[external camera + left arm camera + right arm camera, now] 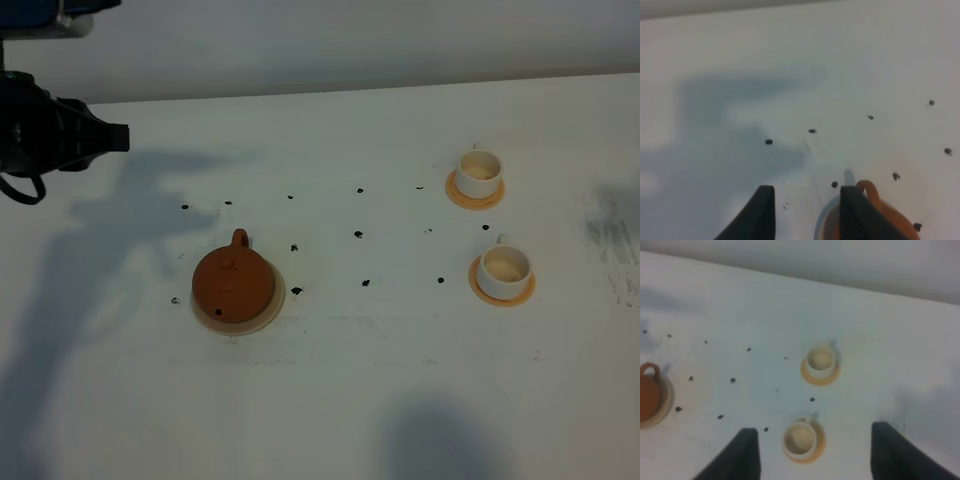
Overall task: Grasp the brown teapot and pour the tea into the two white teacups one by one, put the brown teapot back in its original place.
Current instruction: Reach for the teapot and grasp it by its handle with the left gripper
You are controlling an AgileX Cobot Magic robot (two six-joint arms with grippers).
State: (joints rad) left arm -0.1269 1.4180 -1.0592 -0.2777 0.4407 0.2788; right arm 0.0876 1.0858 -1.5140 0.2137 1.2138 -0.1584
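Teapots: one. The brown teapot [233, 284] sits lid on, on the left half of the table, with its loop handle turned toward the far edge.
Resting disc: one. The cream disc [243, 326] lies under the teapot, and its rim shows round the near side.
Teacups: two, both on the right half, well apart from the teapot. The far white teacup [479, 172] and the near white teacup [504, 267] stand upright. Their insides look pale, and I cannot tell whether they hold liquid.
Coasters: two, orange-tan, one under each cup: the far coaster [474, 201] and the near coaster [502, 296].
Black specks: about a dozen dots [358, 235] scattered between the teapot and the cups.
Table: one white tabletop [350, 400].
Left gripper [806, 190]: jaws parted and nothing between them. It is raised at the far-left edge, and the teapot's handle shows just past one finger.
Right gripper [814, 430]: jaws spread wide and empty. It looks down on both cups and is out of the high view.
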